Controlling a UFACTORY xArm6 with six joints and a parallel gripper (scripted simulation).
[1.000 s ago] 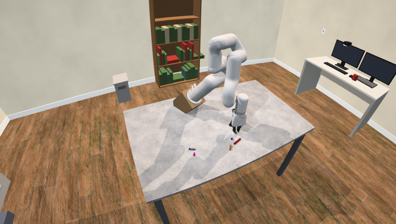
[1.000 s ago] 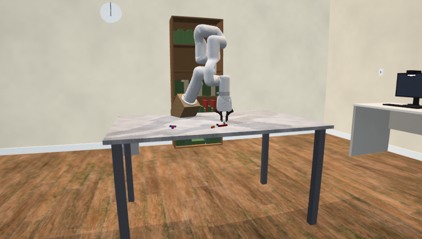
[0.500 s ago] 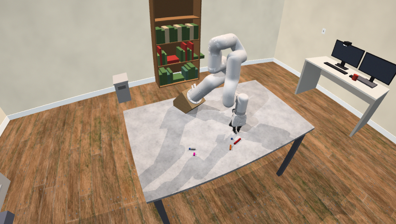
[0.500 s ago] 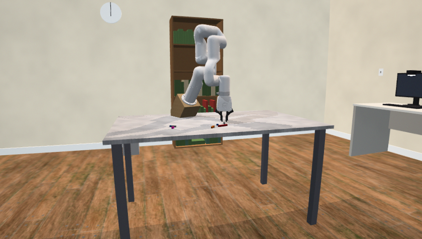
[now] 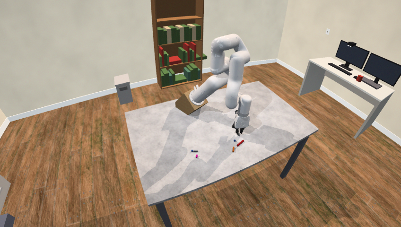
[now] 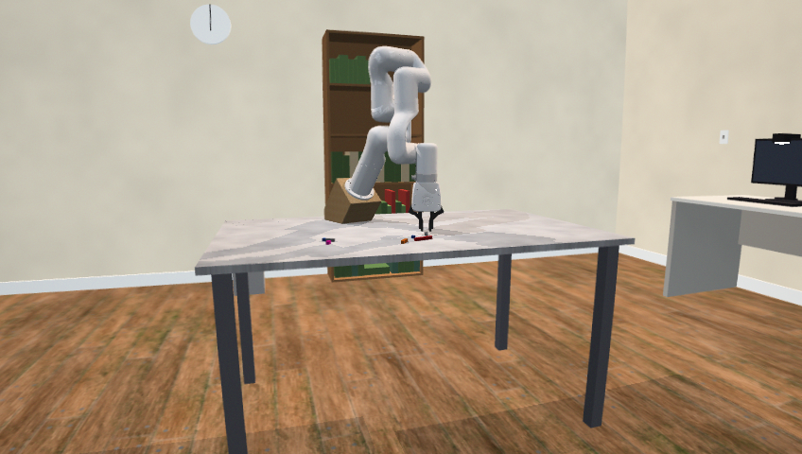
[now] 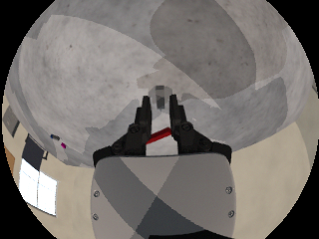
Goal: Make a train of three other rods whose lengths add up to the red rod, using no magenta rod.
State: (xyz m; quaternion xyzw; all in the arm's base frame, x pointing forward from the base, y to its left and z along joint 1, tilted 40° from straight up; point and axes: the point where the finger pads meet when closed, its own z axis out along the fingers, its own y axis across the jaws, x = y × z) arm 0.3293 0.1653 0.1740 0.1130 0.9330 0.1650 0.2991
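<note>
The gripper, parted and empty, straddles the near grey rod — presumably to extend the left blue rod and its grey neighbour to 7.

Robot arm: smooth white shell, plastic-looking, slightly glossy; tool: matt black fingers, smooth pale grey housing; mounting block: brown, wood-like; surface: mottled grey, stone-like, matt; table legs: smooth dark, metal-looking; red rod: smooth, plastic-looking; floor: brown wood planks, visible grain
</note>
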